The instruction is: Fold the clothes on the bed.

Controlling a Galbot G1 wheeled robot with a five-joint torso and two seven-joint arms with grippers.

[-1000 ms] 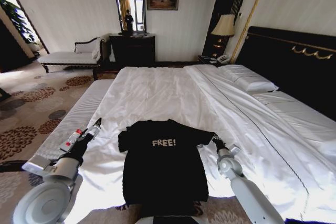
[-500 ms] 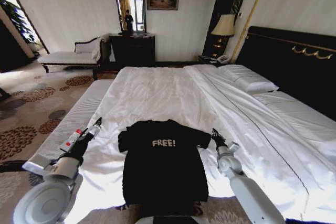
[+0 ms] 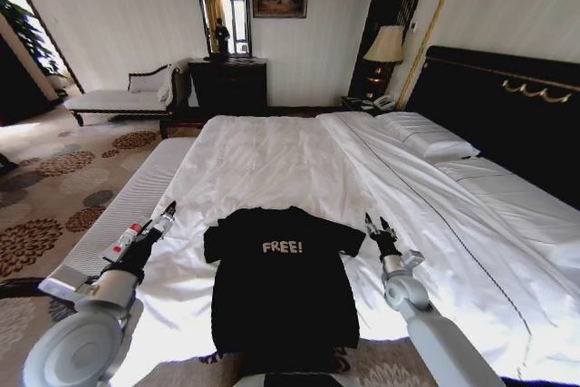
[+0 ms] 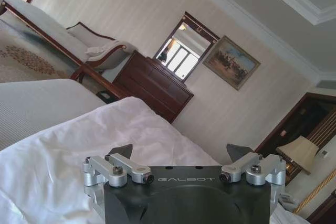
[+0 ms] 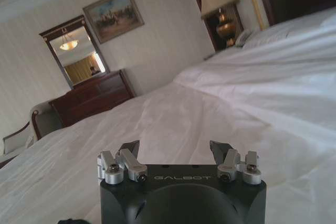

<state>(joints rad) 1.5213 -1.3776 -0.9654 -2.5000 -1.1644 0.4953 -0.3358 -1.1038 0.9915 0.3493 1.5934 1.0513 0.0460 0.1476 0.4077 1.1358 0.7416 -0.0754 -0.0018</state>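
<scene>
— Lying flat, is the shirt (image 3: 279, 283)?
— Yes, chest up at the bed's (image 3: 299, 165) near edge, sleeves spread for folding.
— The grippers?
— Left gripper (image 3: 166, 216) and right gripper (image 3: 375, 222) flank it, fingers spread, grasping nothing, probably ready for the sleeves.

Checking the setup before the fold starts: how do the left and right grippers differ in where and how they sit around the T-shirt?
The left gripper sits off the T-shirt's sleeve, clear of the cloth, over the duvet near the bed's edge. The right gripper sits close beside the opposite sleeve, farther in on the bed. Both are open, empty, and point toward the far end of the bed.
</scene>
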